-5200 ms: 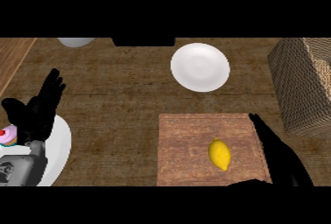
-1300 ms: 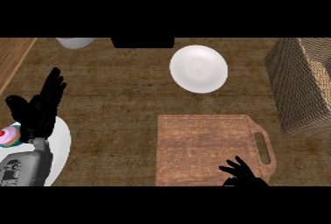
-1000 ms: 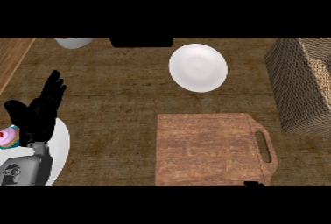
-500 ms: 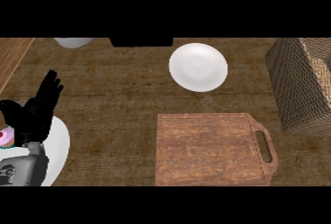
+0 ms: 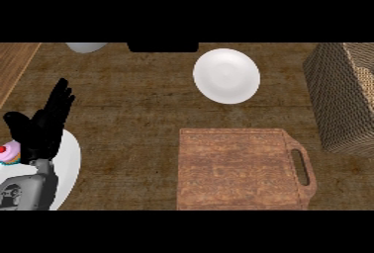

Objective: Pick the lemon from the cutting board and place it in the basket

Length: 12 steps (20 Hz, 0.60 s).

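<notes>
From the head view: at near centre lies the cutting board [image 5: 245, 169], bare on top, handle slot to its right. No lemon shows on it or anywhere else, so cannot say where the lemon is now. Nor does the right hand show at all. At the right edge stands the basket [image 5: 345, 96], near the board's handle side. Just beyond the board sits a white plate [image 5: 226, 75]. At the near left rests the left hand [image 5: 42, 128], fingers straight and up, holding nothing, over a white dish [image 5: 70, 168], with a cupcake [image 5: 7, 153] at the very edge.

Judging by the bare board, probably mid-carry: best to travel right, come over the basket's open top, lower well inside, then let go.

No readable writing or brand marks anywhere.
</notes>
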Motion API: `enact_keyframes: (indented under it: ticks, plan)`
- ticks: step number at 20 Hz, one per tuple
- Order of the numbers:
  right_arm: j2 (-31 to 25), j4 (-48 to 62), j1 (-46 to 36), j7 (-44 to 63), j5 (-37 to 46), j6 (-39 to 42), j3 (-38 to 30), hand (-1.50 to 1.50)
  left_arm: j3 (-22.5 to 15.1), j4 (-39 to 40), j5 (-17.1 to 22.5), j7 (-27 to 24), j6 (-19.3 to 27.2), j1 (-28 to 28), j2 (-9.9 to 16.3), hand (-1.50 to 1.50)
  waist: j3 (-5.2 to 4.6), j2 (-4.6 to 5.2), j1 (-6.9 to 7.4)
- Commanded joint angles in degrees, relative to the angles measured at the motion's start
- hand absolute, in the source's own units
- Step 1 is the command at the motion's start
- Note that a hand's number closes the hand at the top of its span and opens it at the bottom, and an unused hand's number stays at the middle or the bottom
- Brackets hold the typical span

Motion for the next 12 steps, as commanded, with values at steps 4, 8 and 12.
enact_keyframes:
  ticks: [4, 8, 12]
  plan:
    - [-4.0, -1.7, -18.5, 22.4, -3.0, -8.1, -3.3, 1.5, 1.0, 1.1, 0.7, -1.3, -1.1, -0.6, 0.7, 0.0, 0.0, 0.11, 0.73]
    - [-5.3, 7.9, -25.9, 22.2, -1.2, -5.2, -5.4, 1.5, 0.0, -1.2, -0.2, 3.1, 0.1, -2.3, 0.1, 0.0, 0.07, 0.05, 0.39]
    - [-5.6, 14.3, -34.9, 24.3, 6.8, -7.1, -0.5, 1.5, -0.9, -0.8, -0.7, 1.0, 0.6, -1.2, -1.7, 0.0, 0.06, 0.08, 0.68]
